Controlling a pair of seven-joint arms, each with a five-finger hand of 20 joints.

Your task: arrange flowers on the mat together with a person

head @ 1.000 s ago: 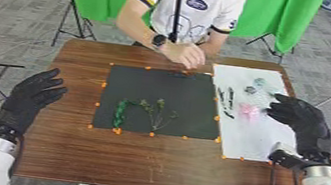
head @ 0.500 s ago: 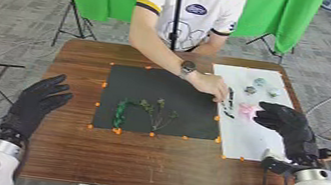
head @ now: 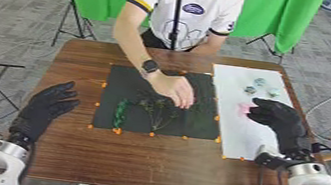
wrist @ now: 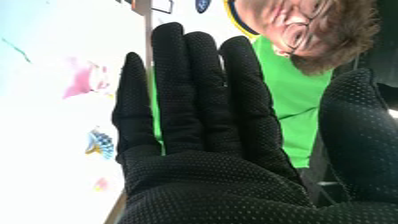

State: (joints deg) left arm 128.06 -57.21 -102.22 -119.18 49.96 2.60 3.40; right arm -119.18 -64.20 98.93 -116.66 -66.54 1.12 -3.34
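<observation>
The pink flower lies on the white sheet, just beside the right robot hand, whose fingers are straight and thumb spread wide. It seems light, soft and easily crushed, possibly thin fabric, though it's too blurred to be sure; a gentle pinch at its base should spare the petals.

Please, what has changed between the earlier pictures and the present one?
The person's hand moved from the white mat leftward over the black mat; the dark sprigs are gone from the white mat. The robot's left hand and right hand both shifted slightly inward. The green sprig and thin-stemmed sprigs stayed.
</observation>
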